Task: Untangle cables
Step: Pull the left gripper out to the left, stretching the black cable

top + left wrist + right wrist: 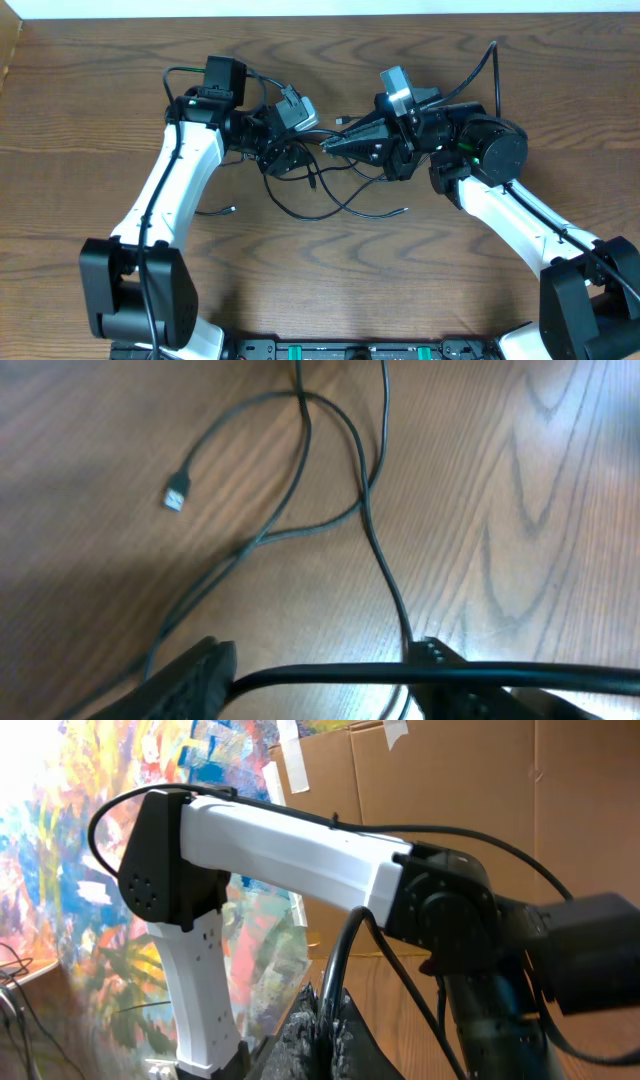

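A brown wood-grain worktop [90, 130] fills the overhead view, and both arms reach in to meet near its middle. The left pincer [298, 158] and right pincer [330, 145] sit just beside each other. The black cable [312, 215] sprawls in loose loops on the wood below them.

In the left wrist view, the same thin cable crosses itself on the worktop, with a small plug [177, 493] lying at one end. The left pincer's fingers [195, 675] stand spread. A dark cord runs across the gap between them (whether it is the task's cable I cannot tell).

The right wrist view looks sideways at the left arm [290, 845], a painted backdrop [60, 870] and cardboard boxes [470, 780]. The right pincer is pressed together, pinching the black cable, which rises from its tips.
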Controlling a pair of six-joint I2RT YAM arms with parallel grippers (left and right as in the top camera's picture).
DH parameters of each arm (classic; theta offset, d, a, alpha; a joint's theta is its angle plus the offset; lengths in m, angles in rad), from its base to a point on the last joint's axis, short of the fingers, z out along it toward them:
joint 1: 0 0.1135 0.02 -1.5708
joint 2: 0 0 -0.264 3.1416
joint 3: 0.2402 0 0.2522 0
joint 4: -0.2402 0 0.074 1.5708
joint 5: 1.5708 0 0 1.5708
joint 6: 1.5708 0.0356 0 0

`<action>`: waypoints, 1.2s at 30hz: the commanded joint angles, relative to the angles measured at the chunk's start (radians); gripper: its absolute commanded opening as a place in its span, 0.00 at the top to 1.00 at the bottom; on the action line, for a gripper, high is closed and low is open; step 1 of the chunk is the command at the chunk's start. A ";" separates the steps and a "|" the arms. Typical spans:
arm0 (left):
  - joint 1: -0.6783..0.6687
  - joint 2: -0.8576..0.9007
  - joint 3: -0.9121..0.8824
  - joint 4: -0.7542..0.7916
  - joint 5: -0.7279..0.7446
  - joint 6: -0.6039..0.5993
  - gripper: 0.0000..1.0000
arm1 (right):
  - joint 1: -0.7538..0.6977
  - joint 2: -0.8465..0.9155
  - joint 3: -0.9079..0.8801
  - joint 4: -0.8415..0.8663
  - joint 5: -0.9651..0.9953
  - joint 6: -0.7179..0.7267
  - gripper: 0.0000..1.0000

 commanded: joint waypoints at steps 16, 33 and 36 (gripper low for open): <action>-0.016 0.034 -0.008 -0.003 0.020 0.010 0.92 | 0.005 -0.024 0.009 0.039 0.033 -0.025 0.99; 0.257 0.034 -0.008 0.257 -0.153 -0.824 0.92 | 0.005 -0.024 0.009 0.037 -0.018 -0.013 0.99; 0.299 0.034 -0.008 0.243 -0.095 -0.844 0.92 | 0.005 -0.024 0.009 0.021 -0.019 -0.014 0.99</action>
